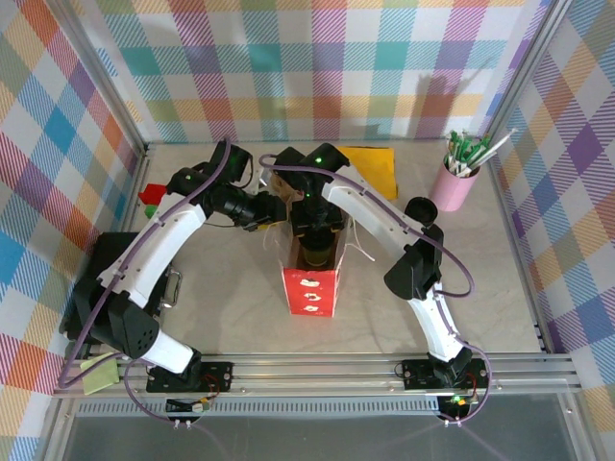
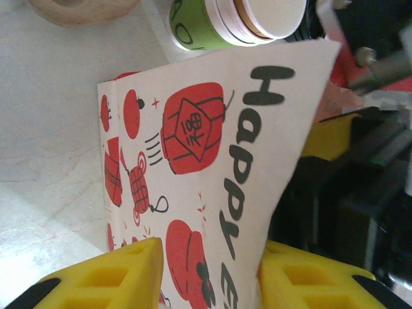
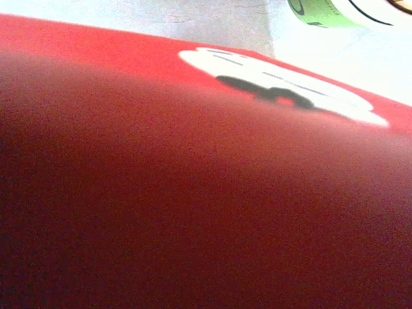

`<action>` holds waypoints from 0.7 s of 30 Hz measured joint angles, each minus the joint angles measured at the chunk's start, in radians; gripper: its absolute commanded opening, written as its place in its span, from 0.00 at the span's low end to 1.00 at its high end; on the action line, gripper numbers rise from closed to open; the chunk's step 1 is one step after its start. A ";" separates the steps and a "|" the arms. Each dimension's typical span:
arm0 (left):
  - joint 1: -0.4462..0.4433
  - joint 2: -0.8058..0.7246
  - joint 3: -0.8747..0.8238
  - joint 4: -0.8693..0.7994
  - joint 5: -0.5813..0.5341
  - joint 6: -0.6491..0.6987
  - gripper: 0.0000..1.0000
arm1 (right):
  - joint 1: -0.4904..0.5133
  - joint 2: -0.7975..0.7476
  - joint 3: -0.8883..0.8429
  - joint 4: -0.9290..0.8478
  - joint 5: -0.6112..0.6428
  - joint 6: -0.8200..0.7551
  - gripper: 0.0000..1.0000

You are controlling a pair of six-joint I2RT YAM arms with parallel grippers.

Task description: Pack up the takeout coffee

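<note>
From above I count two arms. They meet over one paper bag (image 1: pixel 312 288), which stands upright in the middle of the table (image 1: pixel 231 307) with its red side toward the arm bases. The left gripper (image 1: pixel 274 206) is at the bag's top edge, at 10 o'clock from the bag. The right gripper (image 1: pixel 312 226) hangs over the bag's mouth at 12 o'clock, and here I cannot tell how its jaws stand. One dark brownish shape sits in the mouth below it. I cannot tell if this is the takeout coffee, so I cannot say where that cup is. At 2 o'clock stands one pink cup (image 1: pixel 454 190) holding several green and white sticks. One yellow cloth (image 1: pixel 377 168) lies at 1 o'clock, and one black box (image 1: pixel 106 279) is at 9 o'clock.

In the left wrist view, two yellow fingers (image 2: pixel 109 280) stand apart at 6 o'clock, with the bag's white wall between them. The wall carries red lanterns and black letters. I cannot tell if the fingers press the paper. At 12 o'clock stands one nested pile of cups (image 2: pixel 225 19) upright, with about four rims. At 11 o'clock is a part of one brown carrier (image 2: pixel 80 9).

In the right wrist view, one blurred red surface (image 3: pixel 193 206) is very near, with one white patch on it. At 1 o'clock is a piece of one green and white cup (image 3: pixel 322 9).
</note>
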 measured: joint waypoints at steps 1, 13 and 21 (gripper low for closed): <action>0.000 0.000 0.000 0.000 0.002 0.003 0.36 | -0.004 0.000 -0.006 0.000 0.000 0.003 0.58; -0.006 0.001 0.000 0.000 0.022 0.023 0.20 | -0.054 0.000 -0.015 -0.001 -0.026 0.007 0.58; -0.038 0.019 0.005 0.000 0.026 0.039 0.19 | -0.085 0.022 0.027 -0.001 -0.045 0.022 0.58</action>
